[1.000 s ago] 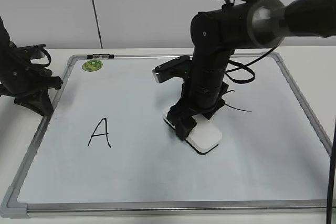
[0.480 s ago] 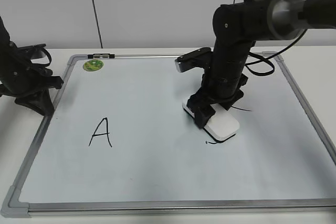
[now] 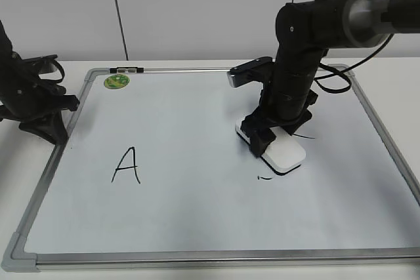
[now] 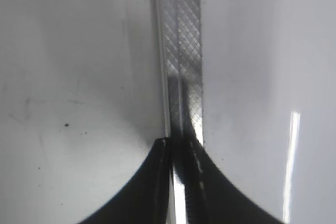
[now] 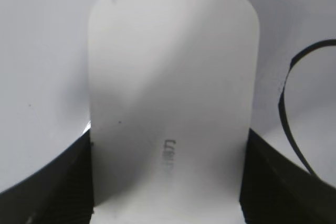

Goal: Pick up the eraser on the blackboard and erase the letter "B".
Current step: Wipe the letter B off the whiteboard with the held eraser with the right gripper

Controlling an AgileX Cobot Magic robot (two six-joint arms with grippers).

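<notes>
Eraser [image 3: 283, 153], a glossy white rounded block, lies flat on the blackboard [image 3: 197, 214] right of centre, its long axis slanting from far-left to near-right. The right gripper [image 3: 268, 137] clamps its long sides at the far end, a sound hold for a stiff, light, likely slippery shell. A short black stroke [image 3: 264, 178] shows just beside its near edge. The left gripper [image 4: 178, 148], jaws together and empty, sits at the board's left frame.

The eraser [image 3: 283, 153] is a glossy white rounded block with faint grey lettering on top, lying flat on the blackboard [image 3: 197, 214], right of centre. That board is white with a silver frame and grey corners. A short black stroke [image 3: 264, 177] remains by the eraser's near edge, and a curved black line to its right.
</notes>
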